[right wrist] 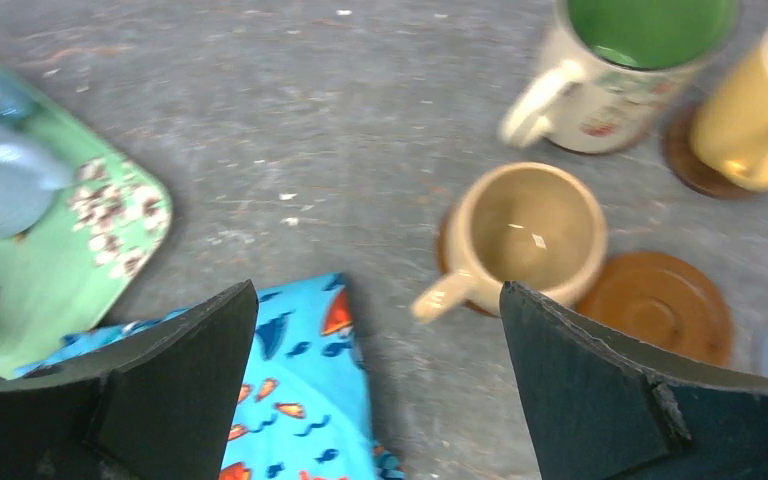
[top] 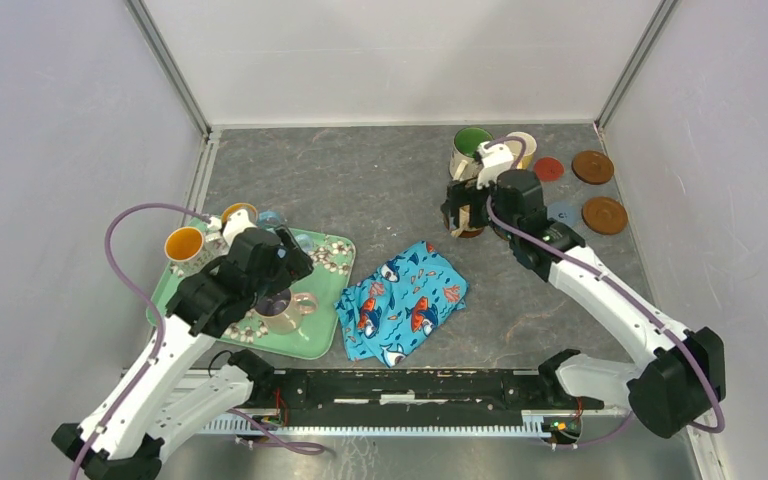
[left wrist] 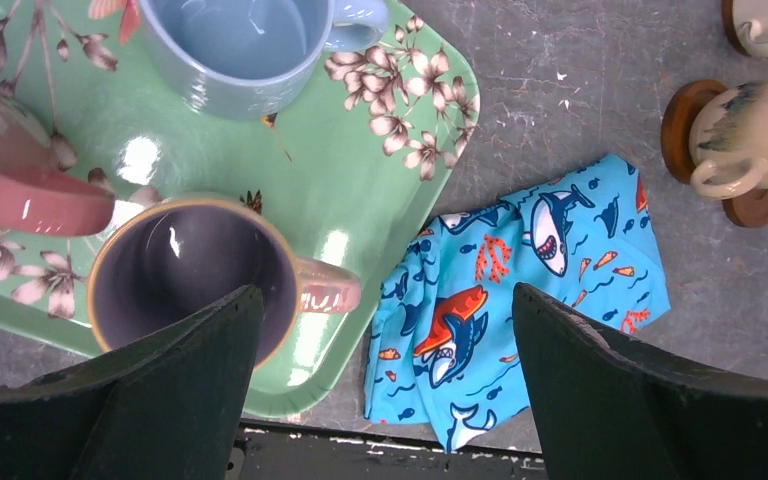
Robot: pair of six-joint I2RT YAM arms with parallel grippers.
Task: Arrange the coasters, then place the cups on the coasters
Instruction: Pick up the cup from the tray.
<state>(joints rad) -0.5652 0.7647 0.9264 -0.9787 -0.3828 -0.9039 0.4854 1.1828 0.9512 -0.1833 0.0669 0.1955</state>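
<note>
The left tool (left wrist: 385,300), jaws spread and holding nothing, hangs over the lilac-lined cup (left wrist: 190,275) on the green tray (left wrist: 380,190). The right tool (right wrist: 375,300), likewise spread, hovers above the beige cup (right wrist: 530,230), which sits on a brown coaster (right wrist: 447,250) just right of the bench's middle. Cup placing looks under way. Next, the right tool should cross to the tray, pinch the lilac-lined cup's wall, and carry it past the cloth (left wrist: 520,290) to a bare coaster (right wrist: 660,300).

Top external: high, from near side, looks down over whole table (top: 390,190). Wrist cameras: close, facing down; both catch fish-print cloth (left wrist: 480,300).
</note>
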